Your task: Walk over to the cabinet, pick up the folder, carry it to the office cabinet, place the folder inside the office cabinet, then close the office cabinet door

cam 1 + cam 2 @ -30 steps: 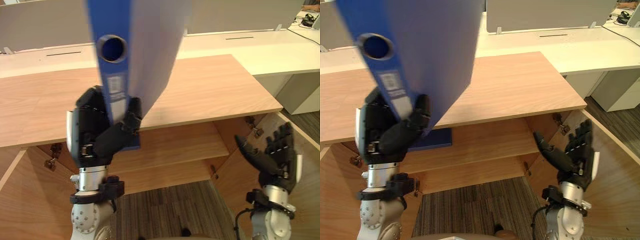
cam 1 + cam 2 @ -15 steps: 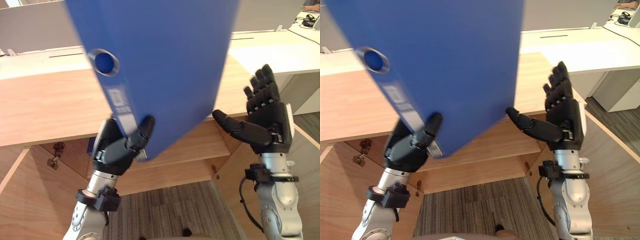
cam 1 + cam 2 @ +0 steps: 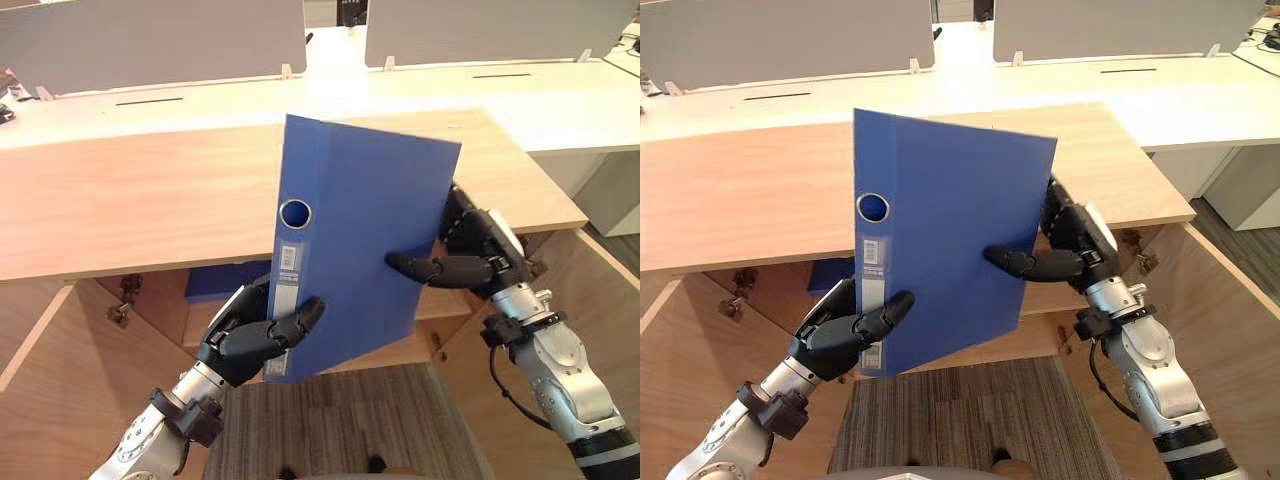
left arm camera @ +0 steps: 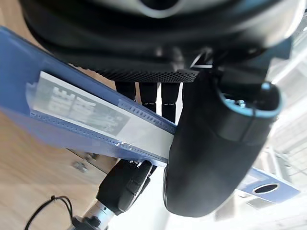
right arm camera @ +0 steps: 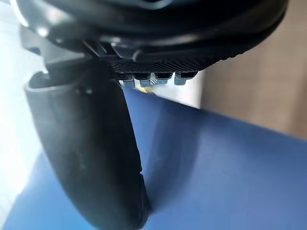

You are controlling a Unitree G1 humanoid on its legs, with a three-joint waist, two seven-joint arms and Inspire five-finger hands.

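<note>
I hold a blue folder (image 3: pixel 350 240) upright in front of the open wooden cabinet (image 3: pixel 120 210), spine with round hole and white label facing me. My left hand (image 3: pixel 250 340) is shut on the bottom of the spine, its thumb (image 4: pixel 216 153) lying across the label (image 4: pixel 81 112). At the folder's right edge my right hand (image 3: pixel 1070 250) is open around it, thumb (image 5: pixel 91 153) on the front cover (image 5: pixel 216 177) and fingers behind. The folder hides the middle of the cabinet opening.
Both cabinet doors stand open, one at the left (image 3: pixel 60 400), one at the right (image 3: pixel 600 290). Another blue folder (image 3: pixel 215 280) lies on the inner shelf. White desks with grey partitions (image 3: pixel 150 45) run behind the cabinet. Carpet (image 3: pixel 340 420) lies below.
The folder has come down from close above to upright before the cabinet. My right hand moved across from the right to the folder's right edge.
</note>
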